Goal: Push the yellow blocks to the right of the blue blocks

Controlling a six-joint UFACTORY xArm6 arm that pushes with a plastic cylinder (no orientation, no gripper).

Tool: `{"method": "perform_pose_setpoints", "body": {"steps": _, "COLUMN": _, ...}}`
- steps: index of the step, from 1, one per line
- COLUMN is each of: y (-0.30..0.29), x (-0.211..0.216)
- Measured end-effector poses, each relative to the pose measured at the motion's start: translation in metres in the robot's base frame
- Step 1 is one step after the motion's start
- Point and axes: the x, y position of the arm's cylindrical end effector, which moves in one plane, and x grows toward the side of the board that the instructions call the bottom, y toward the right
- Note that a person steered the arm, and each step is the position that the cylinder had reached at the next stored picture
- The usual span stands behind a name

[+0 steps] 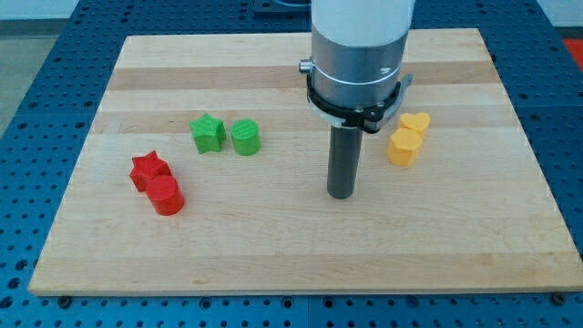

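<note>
Two yellow blocks stand touching at the view's right: a yellow heart-shaped block (416, 122) and, just below and left of it, a yellow hexagonal block (404, 148). My tip (342, 194) rests on the board, to the left of and a little below the yellow pair, apart from them. No blue block shows in this view; the arm's wide body (358, 55) hides part of the board at the view's top.
A green star block (209, 134) and a green cylinder (245, 138) sit left of centre. A red star block (149, 169) and a red cylinder (167, 195) touch at the view's left. The wooden board (301, 264) ends in edges on all sides.
</note>
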Motion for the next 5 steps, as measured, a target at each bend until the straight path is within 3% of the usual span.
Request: {"method": "perform_pose_setpoints", "body": {"steps": 5, "y": 0.062, "x": -0.015}}
